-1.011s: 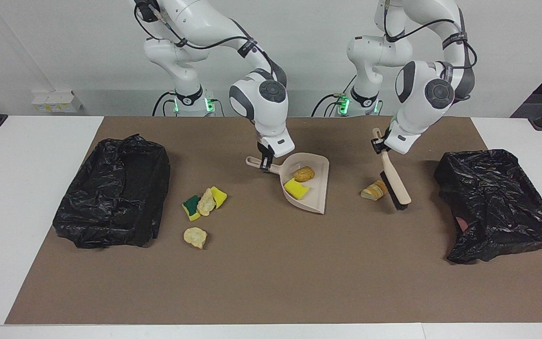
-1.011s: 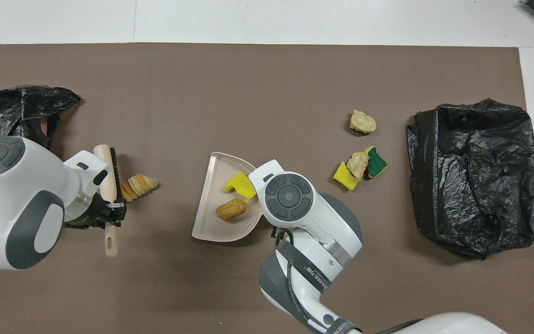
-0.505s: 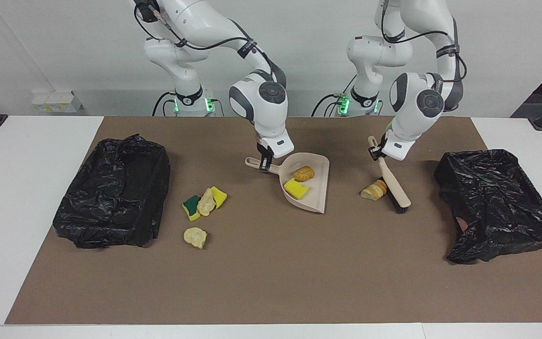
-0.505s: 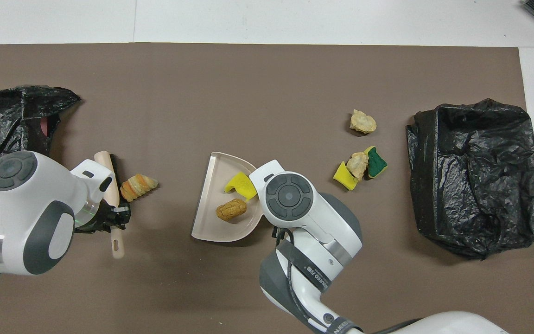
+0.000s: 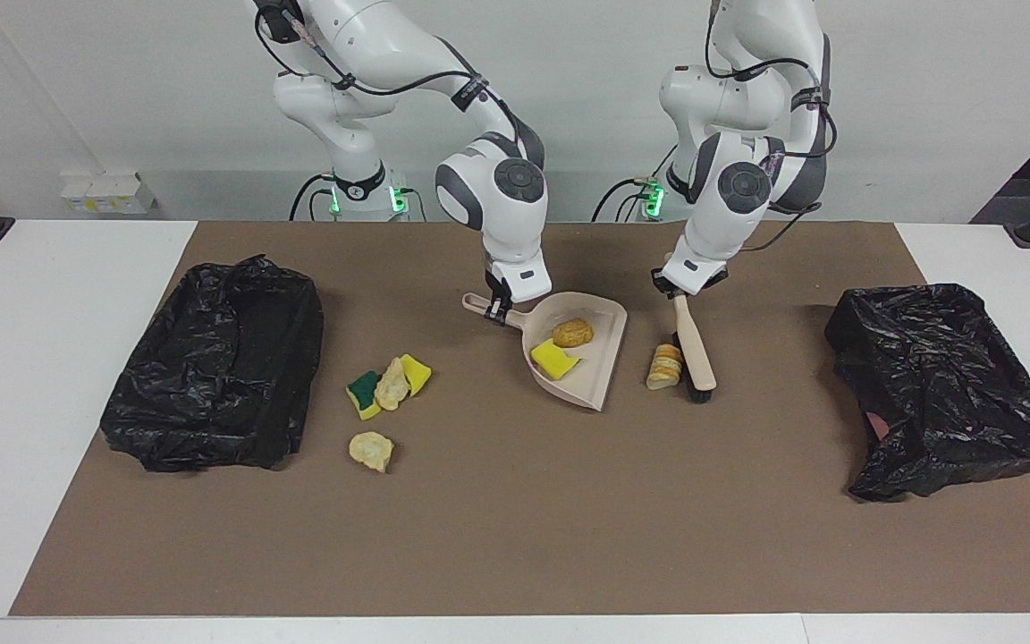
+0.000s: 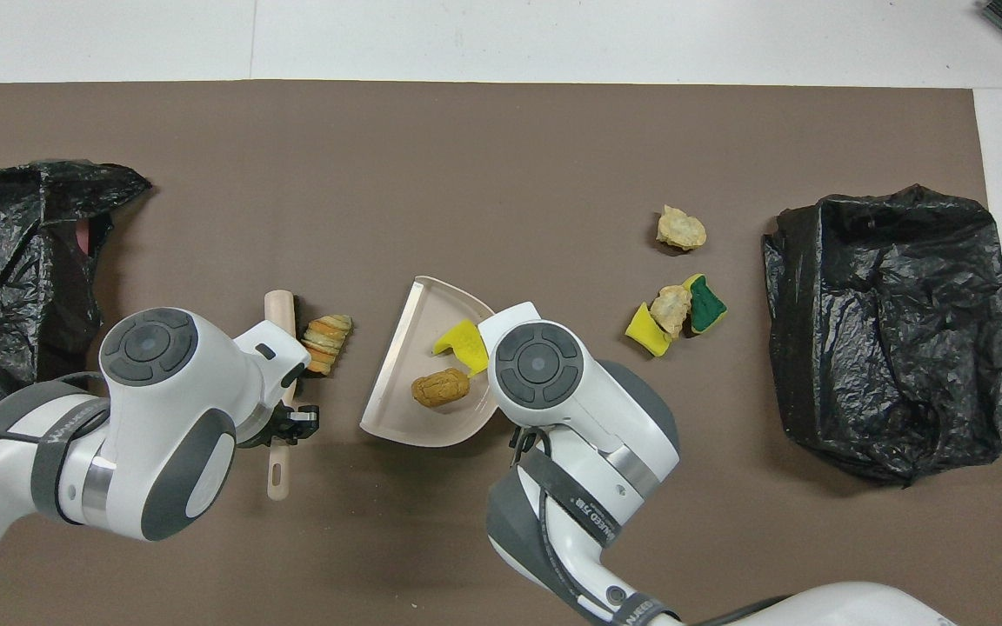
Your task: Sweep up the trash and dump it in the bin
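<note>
My right gripper (image 5: 499, 309) is shut on the handle of the beige dustpan (image 5: 603, 356), which rests on the mat. In the pan lie a yellow sponge piece (image 5: 555, 359) and a golden bread lump (image 5: 573, 333). My left gripper (image 5: 678, 288) is shut on the handle of the wooden brush (image 5: 698, 362), whose bristles touch the mat. A striped bread lump (image 5: 663, 367) lies against the brush, just beside the pan's open edge. The pan (image 6: 392, 387), the brush (image 6: 279, 309) and this lump (image 6: 327, 341) also show in the overhead view.
Sponge pieces with a pale lump (image 5: 388, 385) and another lump (image 5: 371, 450) lie toward the right arm's end. A black-bagged bin (image 5: 215, 367) stands past them. A second black bag (image 5: 944, 385) lies at the left arm's end.
My left gripper has swept the brush and the striped bread lump along the mat toward the dustpan. The dustpan has turned slightly.
</note>
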`<action>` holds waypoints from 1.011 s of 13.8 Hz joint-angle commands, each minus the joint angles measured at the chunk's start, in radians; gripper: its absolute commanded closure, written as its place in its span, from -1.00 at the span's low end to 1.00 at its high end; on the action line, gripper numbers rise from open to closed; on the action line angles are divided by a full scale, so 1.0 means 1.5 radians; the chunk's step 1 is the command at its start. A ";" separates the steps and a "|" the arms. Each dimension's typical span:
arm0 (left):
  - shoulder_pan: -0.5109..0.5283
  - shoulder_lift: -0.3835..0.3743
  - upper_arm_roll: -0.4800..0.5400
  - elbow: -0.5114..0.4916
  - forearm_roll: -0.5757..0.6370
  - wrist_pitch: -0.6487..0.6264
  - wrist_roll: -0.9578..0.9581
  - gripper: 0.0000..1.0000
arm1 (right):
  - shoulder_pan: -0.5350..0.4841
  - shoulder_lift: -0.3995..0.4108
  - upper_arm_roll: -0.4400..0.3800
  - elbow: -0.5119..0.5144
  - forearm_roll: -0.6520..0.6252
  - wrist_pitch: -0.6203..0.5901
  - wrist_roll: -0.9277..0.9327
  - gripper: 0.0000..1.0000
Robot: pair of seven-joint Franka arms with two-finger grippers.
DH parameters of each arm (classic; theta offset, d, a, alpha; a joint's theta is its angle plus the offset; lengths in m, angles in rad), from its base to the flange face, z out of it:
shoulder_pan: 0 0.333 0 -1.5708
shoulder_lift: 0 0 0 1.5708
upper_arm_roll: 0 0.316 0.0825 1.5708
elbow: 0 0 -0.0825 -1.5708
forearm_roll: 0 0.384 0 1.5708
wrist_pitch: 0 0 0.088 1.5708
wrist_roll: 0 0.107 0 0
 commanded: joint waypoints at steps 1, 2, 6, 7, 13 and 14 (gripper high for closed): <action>-0.004 -0.006 0.009 -0.010 0.009 0.020 0.021 1.00 | -0.005 -0.001 0.004 0.008 -0.012 -0.030 0.010 1.00; -0.003 -0.005 0.010 -0.008 0.009 0.022 0.022 1.00 | 0.000 -0.001 0.004 0.028 -0.016 -0.078 0.008 1.00; 0.003 0.000 0.010 -0.007 0.009 0.032 0.064 1.00 | 0.009 -0.001 0.026 0.065 -0.041 -0.132 0.011 1.00; -0.002 -0.001 0.009 -0.007 0.008 0.033 0.064 1.00 | 0.009 -0.001 0.028 0.063 -0.041 -0.131 0.012 1.00; -0.029 -0.002 -0.004 -0.007 -0.001 0.034 0.070 1.00 | 0.013 -0.005 0.038 0.055 -0.041 -0.158 0.064 1.00; -0.030 -0.002 -0.004 -0.007 -0.005 0.036 0.080 1.00 | 0.014 -0.006 0.048 0.058 -0.041 -0.180 0.097 1.00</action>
